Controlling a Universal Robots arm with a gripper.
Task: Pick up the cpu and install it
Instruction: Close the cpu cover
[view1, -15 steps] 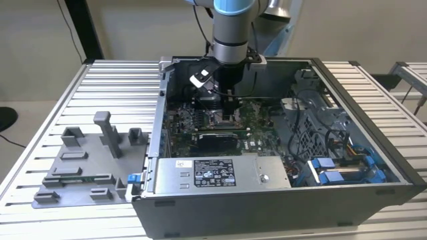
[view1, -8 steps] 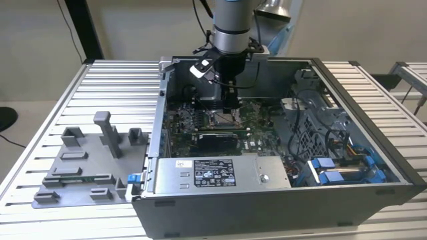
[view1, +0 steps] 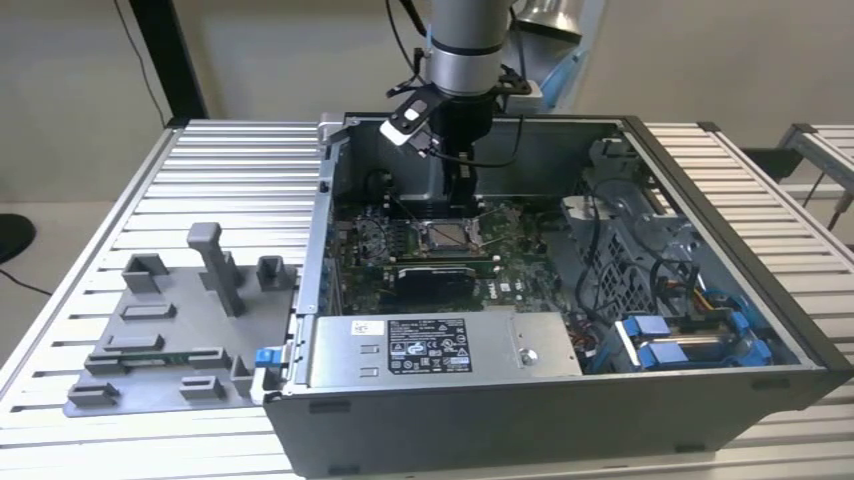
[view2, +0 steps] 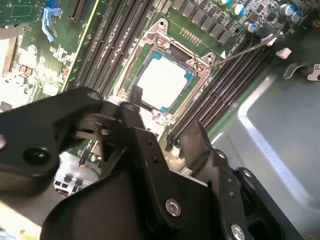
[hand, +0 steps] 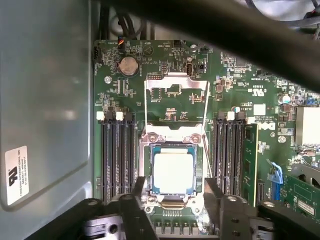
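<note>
Small flat silvery-topped square cpu (hand: 173, 171) sits in metal-framed socket (hand: 150, 138), likely light, rigid, fragile, best edge-held; black gripper (hand: 174, 186) spread wide, empty.

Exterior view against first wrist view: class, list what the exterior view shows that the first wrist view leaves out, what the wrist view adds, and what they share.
Exterior view: the grey fixture blocks on the slatted table at the exterior view's left, the power supply and the blue drive bays.
First wrist view: the coin cell, the raised load plate, and the cpu lying flat in its socket with the open gripper above it.
Shared: the motherboard, the socket and the memory slots.
</note>
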